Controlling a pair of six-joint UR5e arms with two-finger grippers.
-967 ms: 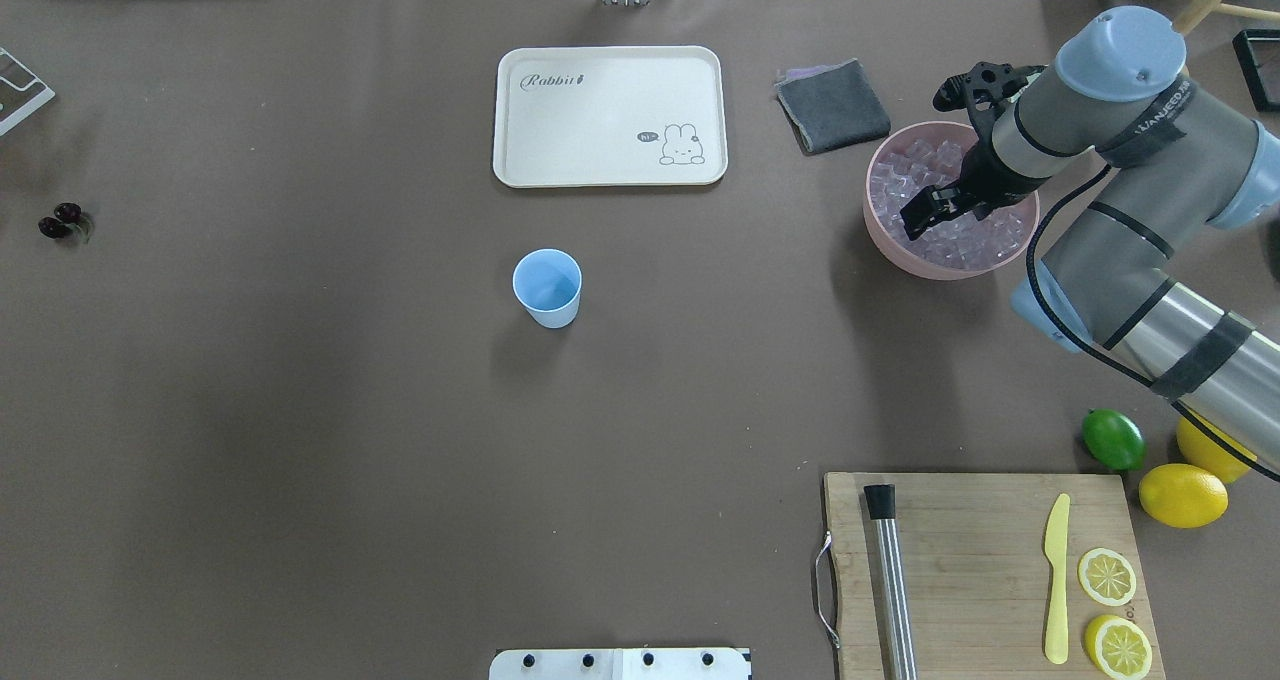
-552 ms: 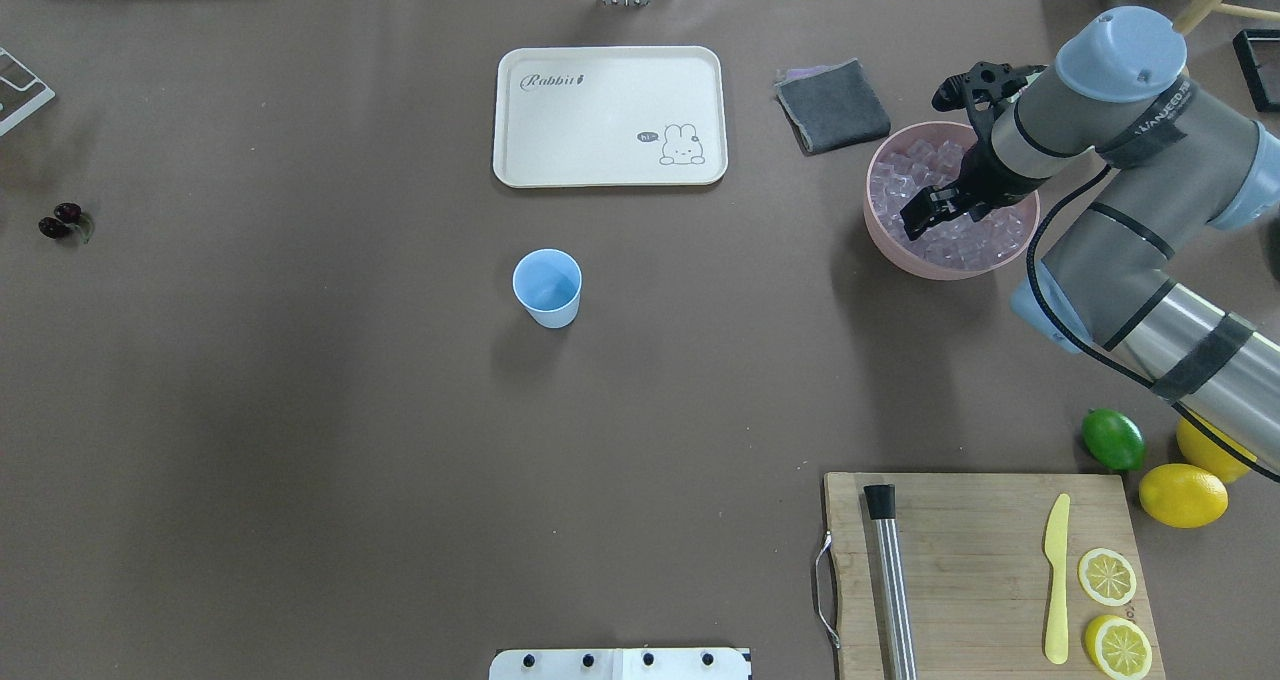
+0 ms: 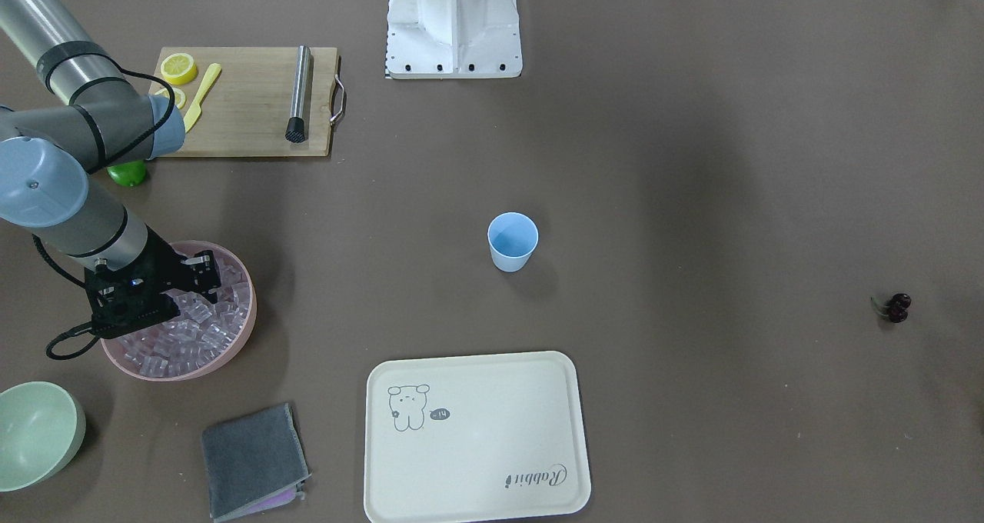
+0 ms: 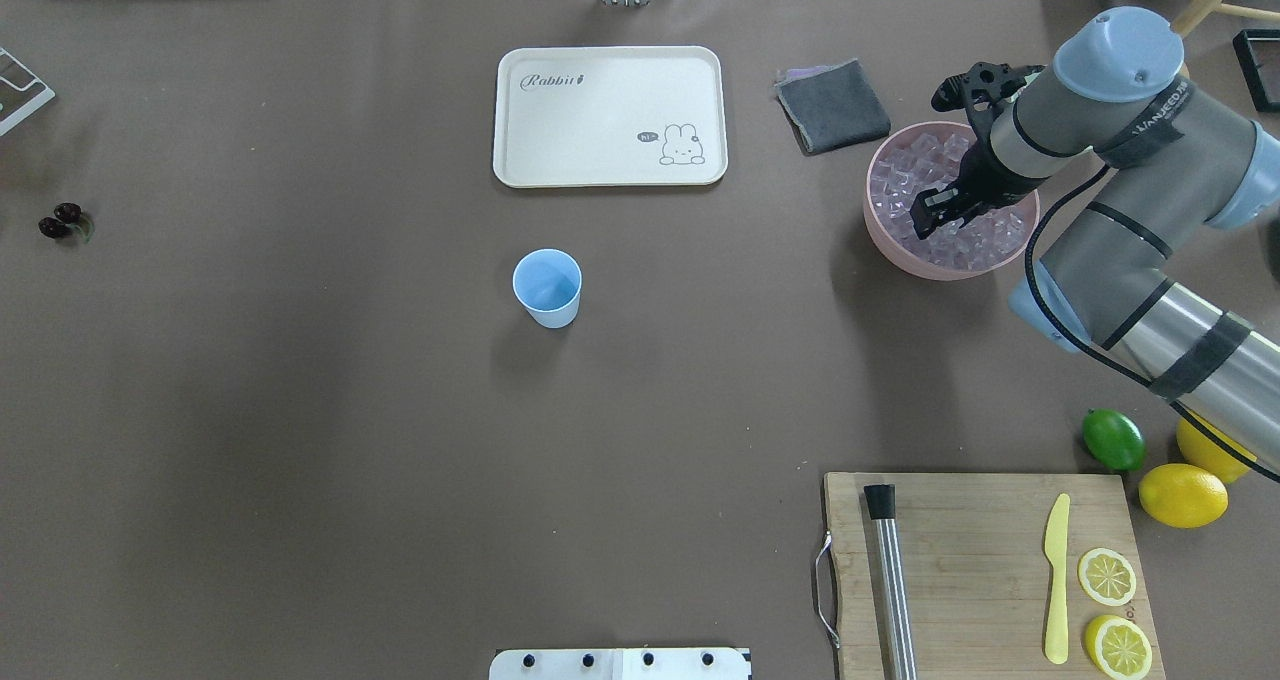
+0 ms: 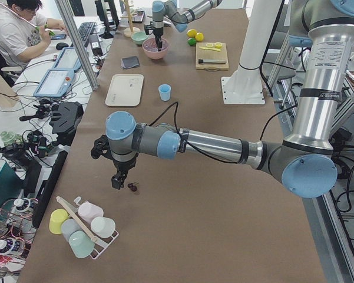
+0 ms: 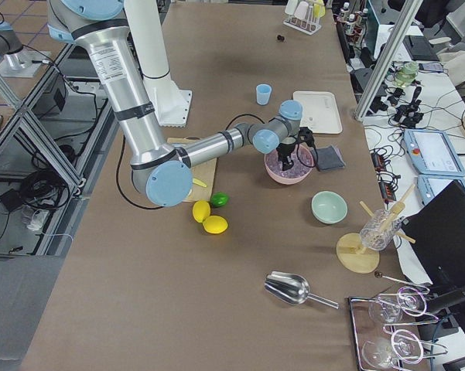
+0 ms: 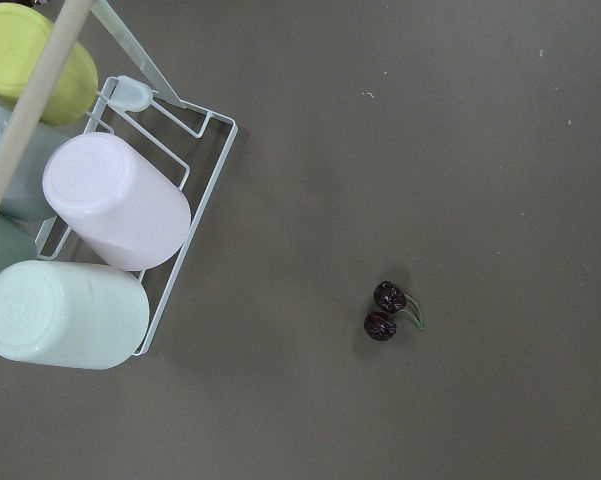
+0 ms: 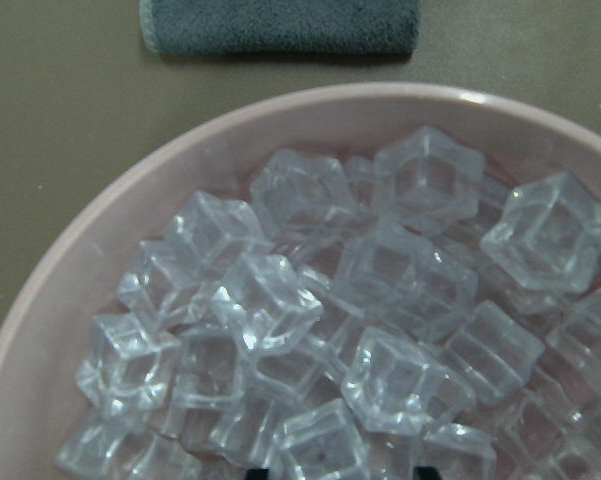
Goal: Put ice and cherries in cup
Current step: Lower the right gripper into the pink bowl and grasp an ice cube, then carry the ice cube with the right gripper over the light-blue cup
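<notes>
The light-blue cup (image 4: 547, 286) stands upright mid-table, apart from both arms. A pink bowl (image 4: 869, 206) at the right holds a heap of clear ice (image 4: 905, 175). My right gripper (image 4: 935, 218) is down inside that bowl; in the right wrist view its two dark fingertips (image 8: 425, 471) sit apart at the bottom edge, closing, with an ice cube (image 8: 325, 450) between them. The cherries (image 4: 62, 220) lie on the table at the far left. My left gripper (image 5: 118, 180) hovers just above the cherries (image 5: 131, 187), shown only in the exterior left view, so I cannot tell whether it is open or closed.
A cream tray (image 4: 610, 115) and a grey cloth (image 4: 833, 106) lie at the back. A wooden board (image 4: 985, 570) carries a metal muddler, a yellow knife and lemon slices. A lime (image 4: 1113, 439) and lemons sit beside it. A wire rack of cups (image 7: 110, 230) lies near the cherries.
My right gripper has sunk a little deeper into the ice and begun to close. The cup and the cherries have not moved.
</notes>
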